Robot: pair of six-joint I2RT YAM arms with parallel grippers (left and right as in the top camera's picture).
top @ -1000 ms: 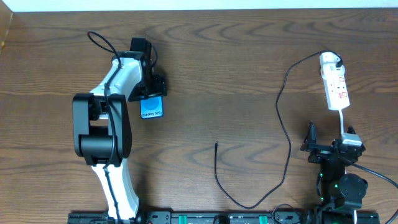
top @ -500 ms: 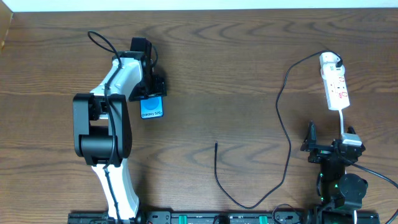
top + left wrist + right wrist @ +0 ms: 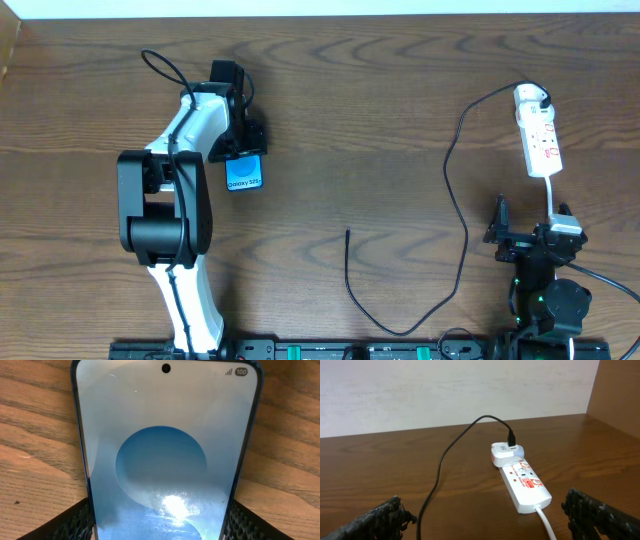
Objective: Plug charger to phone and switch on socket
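The phone (image 3: 244,176) lies on the wooden table at the left, its blue screen up; it fills the left wrist view (image 3: 165,460). My left gripper (image 3: 243,147) is over its far end, with a finger pressed against each long edge (image 3: 162,527). The black charger cable (image 3: 455,200) runs from its free plug tip (image 3: 348,233) at the table's middle round to the white adapter (image 3: 530,97), which sits in the white socket strip (image 3: 542,145) at the far right. My right gripper (image 3: 530,230) is open and empty, just in front of the strip (image 3: 525,485).
The strip's white cord (image 3: 551,195) runs back toward my right arm. The cable (image 3: 440,465) loops across the table between the two arms. A wooden side wall (image 3: 620,395) stands at the right and a pale wall behind the table.
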